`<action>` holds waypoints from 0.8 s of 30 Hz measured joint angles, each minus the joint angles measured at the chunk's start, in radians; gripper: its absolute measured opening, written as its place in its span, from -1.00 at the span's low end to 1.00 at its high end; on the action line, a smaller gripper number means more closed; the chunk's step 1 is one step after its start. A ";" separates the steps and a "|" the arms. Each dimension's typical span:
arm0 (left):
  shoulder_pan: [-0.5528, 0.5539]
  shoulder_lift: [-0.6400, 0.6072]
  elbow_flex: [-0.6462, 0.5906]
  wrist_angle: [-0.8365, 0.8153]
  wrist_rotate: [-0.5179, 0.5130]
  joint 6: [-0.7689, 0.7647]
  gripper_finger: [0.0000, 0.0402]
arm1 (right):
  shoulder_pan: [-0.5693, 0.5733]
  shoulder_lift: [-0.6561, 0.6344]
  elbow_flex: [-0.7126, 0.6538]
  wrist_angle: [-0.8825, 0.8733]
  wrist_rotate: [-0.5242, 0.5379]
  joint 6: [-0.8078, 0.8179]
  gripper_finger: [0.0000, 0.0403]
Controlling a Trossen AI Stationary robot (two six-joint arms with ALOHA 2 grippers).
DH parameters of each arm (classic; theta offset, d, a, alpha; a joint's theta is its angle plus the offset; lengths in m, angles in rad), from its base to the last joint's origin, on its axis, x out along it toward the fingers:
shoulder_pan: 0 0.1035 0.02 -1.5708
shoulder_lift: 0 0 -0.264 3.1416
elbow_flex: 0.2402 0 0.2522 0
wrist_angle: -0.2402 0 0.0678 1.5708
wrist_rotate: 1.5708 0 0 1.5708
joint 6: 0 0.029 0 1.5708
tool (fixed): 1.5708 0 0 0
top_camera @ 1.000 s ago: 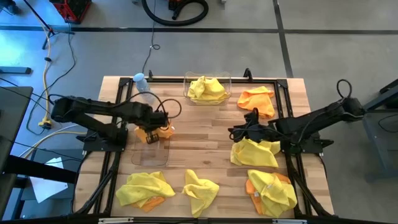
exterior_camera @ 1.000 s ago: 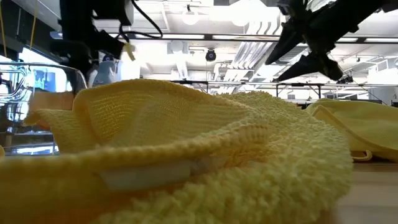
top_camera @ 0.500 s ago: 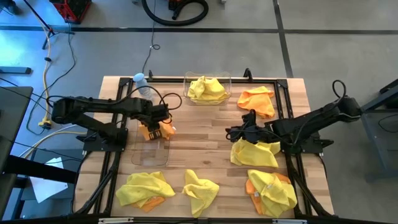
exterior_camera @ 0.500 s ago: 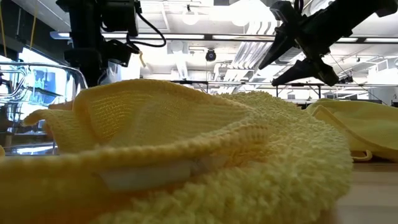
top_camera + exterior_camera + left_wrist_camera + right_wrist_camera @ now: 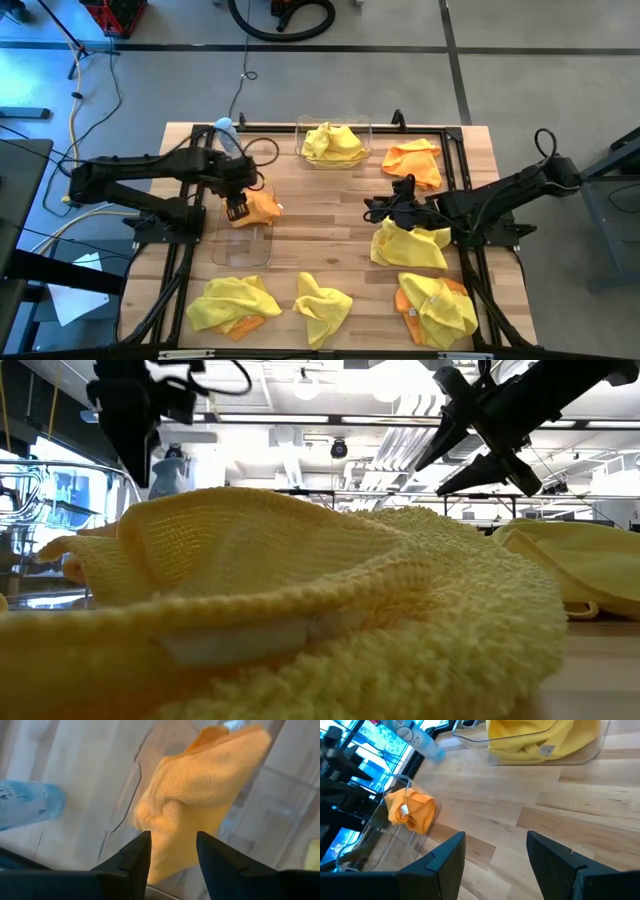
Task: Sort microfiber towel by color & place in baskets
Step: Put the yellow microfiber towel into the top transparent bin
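An orange towel point(image 5: 262, 208) lies bunched at the far right corner of the clear basket point(image 5: 238, 250) on the table's left, partly over its rim. My left gripper point(image 5: 236, 207) hangs open just above it, and the towel point(image 5: 200, 795) shows below and between the fingers. A second clear basket point(image 5: 301, 140) at the far middle holds a yellow towel point(image 5: 332, 142). My right gripper point(image 5: 383, 211) is open, in the air at the far edge of a yellow towel point(image 5: 410, 246) on the table's right. Through it the orange towel point(image 5: 412, 810) shows in the distance.
A loose orange towel point(image 5: 413, 162) lies at the far right. Near the front edge lie a yellow towel over an orange one point(image 5: 230, 303), a yellow one point(image 5: 322, 306), and a yellow one over orange point(image 5: 436, 306). A blue-capped bottle point(image 5: 228, 136) stands beyond the left basket.
My left gripper has opened and let go of the orange towel, then risen and drawn back a little toward the far left. The towel has dropped onto the far right corner of the left basket. My right gripper has shifted slightly toward the table's left.
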 joint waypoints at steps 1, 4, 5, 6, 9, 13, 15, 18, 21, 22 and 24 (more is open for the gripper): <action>-0.001 -0.019 0.000 0.000 0.000 -0.012 -0.27 | -0.005 0.000 0.000 0.000 -0.003 0.000 0.02; -0.015 -0.077 0.000 0.001 0.000 -0.053 -0.27 | -0.025 0.000 0.000 -0.001 -0.004 -0.022 0.02; -0.022 -0.096 0.000 0.002 0.000 -0.066 -0.27 | -0.033 0.000 0.000 0.000 -0.005 -0.042 0.02; -0.029 -0.113 0.000 0.002 0.000 -0.084 -0.27 | -0.041 0.000 0.000 0.001 -0.005 -0.059 0.02; -0.055 -0.151 0.000 0.015 0.000 -0.149 -0.27 | -0.065 0.000 0.000 0.001 -0.005 -0.111 0.02; -0.087 -0.178 0.000 0.041 0.000 -0.189 -0.27 | -0.094 0.000 0.000 0.001 -0.018 -0.208 0.02; -0.098 -0.181 0.000 0.052 -0.002 -0.204 -0.27 | -0.104 0.000 0.000 0.001 -0.040 -0.267 0.02; -0.109 -0.180 0.000 0.050 -0.004 -0.240 -0.27 | -0.119 -0.001 0.000 0.001 -0.092 -0.372 0.02; -0.114 -0.180 0.000 0.049 -0.004 -0.276 -0.27 | -0.134 -0.001 0.000 0.001 -0.174 -0.456 0.02; -0.114 -0.180 0.000 0.049 -0.004 -0.289 -0.27 | -0.141 -0.001 0.000 0.001 -0.210 -0.480 0.02; -0.114 -0.180 0.000 0.049 -0.004 -0.302 -0.27 | -0.157 -0.001 0.010 -0.018 -0.281 -0.520 0.02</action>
